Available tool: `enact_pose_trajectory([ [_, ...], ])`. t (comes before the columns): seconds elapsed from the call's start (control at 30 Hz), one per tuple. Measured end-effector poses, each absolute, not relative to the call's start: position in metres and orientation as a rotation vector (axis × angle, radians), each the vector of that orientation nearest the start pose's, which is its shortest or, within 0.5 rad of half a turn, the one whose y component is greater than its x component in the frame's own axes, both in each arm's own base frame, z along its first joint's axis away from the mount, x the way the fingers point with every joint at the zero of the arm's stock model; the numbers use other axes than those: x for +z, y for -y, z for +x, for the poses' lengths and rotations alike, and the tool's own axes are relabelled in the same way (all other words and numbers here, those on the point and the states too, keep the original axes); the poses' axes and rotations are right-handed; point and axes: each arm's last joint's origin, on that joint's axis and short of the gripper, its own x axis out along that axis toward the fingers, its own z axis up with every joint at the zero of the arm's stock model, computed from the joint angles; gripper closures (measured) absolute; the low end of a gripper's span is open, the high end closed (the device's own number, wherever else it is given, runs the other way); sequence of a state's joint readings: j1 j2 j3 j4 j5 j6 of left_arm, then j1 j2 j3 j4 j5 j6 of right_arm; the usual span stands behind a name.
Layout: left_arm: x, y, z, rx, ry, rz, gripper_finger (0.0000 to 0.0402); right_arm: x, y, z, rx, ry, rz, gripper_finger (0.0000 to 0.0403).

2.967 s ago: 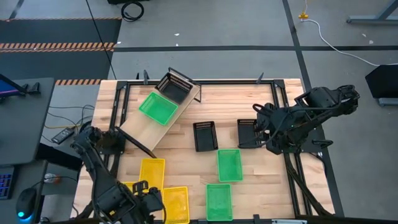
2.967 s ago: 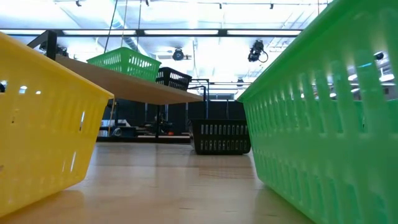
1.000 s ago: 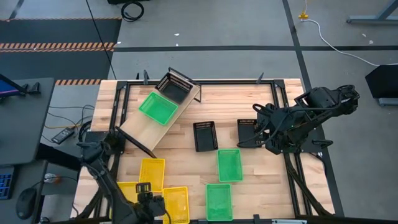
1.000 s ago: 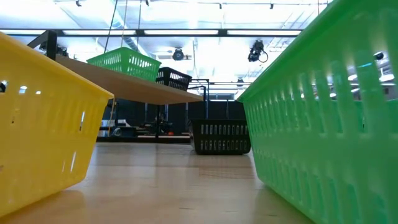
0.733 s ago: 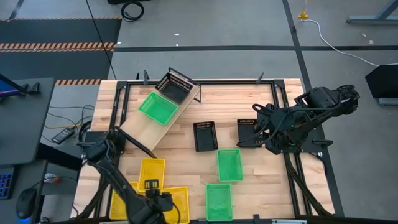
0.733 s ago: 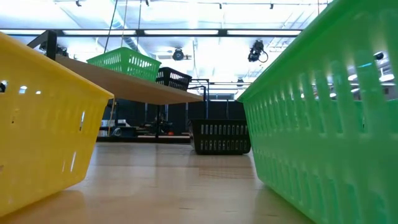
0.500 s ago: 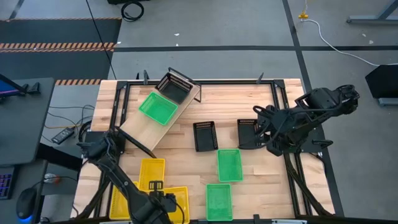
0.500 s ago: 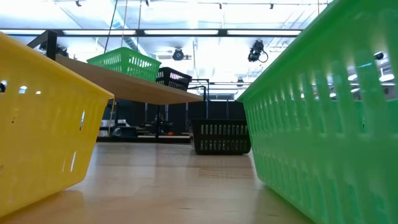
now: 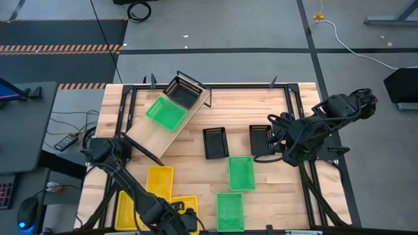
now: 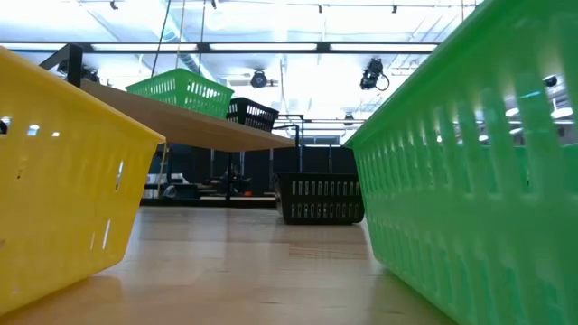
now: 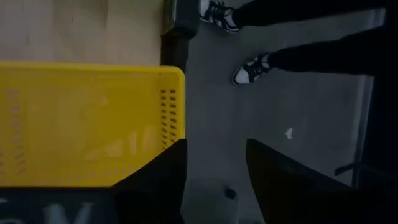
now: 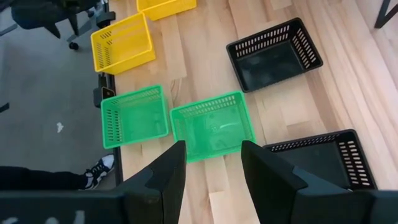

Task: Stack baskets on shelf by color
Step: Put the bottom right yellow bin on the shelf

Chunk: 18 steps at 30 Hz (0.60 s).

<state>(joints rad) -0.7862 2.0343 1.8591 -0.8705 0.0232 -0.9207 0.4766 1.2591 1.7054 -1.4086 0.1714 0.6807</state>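
The shelf (image 9: pixel 151 135) stands askew at the table's far left, with a green basket (image 9: pixel 165 113) and a black basket (image 9: pixel 183 90) on it. Two black baskets (image 9: pixel 215 142) (image 9: pixel 261 139) sit mid-table on their bases. Two green baskets (image 9: pixel 240 172) (image 9: pixel 229 210) and three yellow ones (image 9: pixel 160 181) (image 9: pixel 127 205) (image 9: pixel 189 207) lie near the near edge. My left gripper (image 11: pixel 214 180) is open above the near edge, beside a yellow basket (image 11: pixel 87 124). My right gripper (image 12: pixel 208 174) is open, raised over the right black basket (image 12: pixel 323 158).
The table has a black metal frame (image 9: pixel 124 114) along its sides. Beyond the near edge is grey floor, where a person's shoes (image 11: pixel 249 68) show. In the low view a yellow basket (image 10: pixel 63 171) and a green basket (image 10: pixel 470 162) stand close on either side.
My left arm has swung along the near edge toward the table's right, bringing its gripper from about the gap between the left and right yellow baskets to beside the yellow basket nearest the green ones. The baskets and the shelf have stayed where they were.
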Motion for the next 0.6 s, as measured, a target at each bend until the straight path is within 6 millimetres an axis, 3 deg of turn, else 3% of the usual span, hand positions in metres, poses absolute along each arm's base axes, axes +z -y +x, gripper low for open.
enact_pose_trajectory([
  [0.6,0.211,0.332,0.316,-0.149,-1.331,-0.335,0.0230,0.435,-0.083,0.169,-0.041,-0.963,0.323,0.0241],
])
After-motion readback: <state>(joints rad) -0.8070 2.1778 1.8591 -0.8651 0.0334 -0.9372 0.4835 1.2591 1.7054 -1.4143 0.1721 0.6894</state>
